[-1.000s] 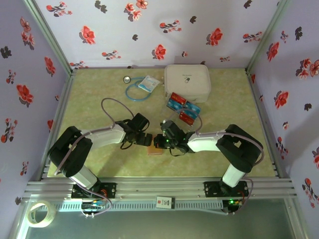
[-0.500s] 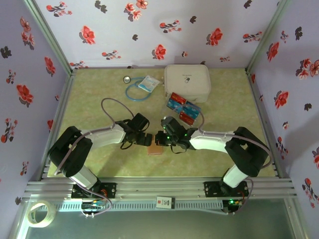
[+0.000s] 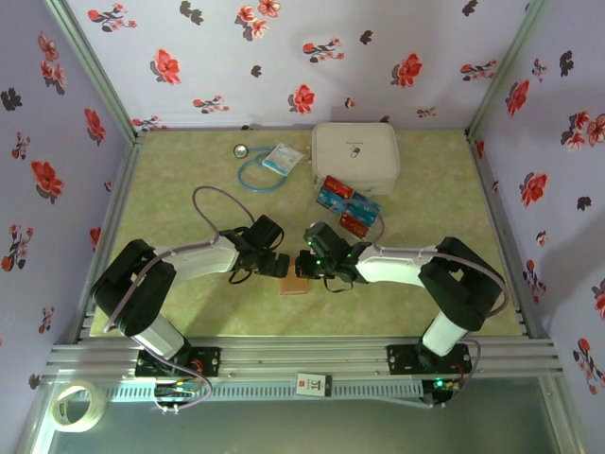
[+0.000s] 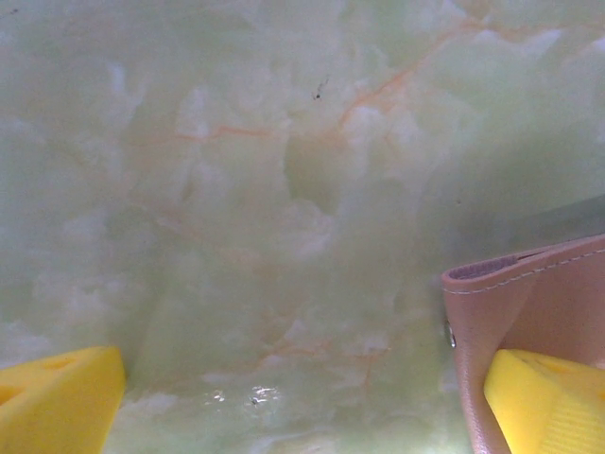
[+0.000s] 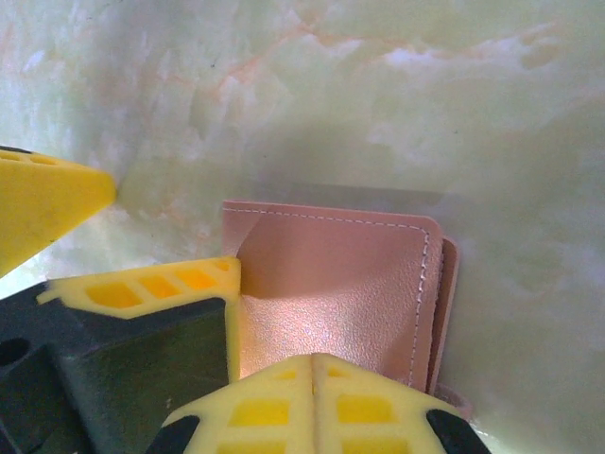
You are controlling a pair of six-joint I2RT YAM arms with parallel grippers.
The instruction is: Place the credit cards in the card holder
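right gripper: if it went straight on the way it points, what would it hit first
Most likely the card holder, lying flat just ahead of the shut right gripper; the gap is unclear.

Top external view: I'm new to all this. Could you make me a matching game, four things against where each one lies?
Things:
1 card holder
2 credit cards
3 white case
4 tape roll

Places:
A far side of the table
B off the table, near left
C near middle of the table
D just in front of the white case

Pairs: 1-C, 2-D, 3-A, 4-B
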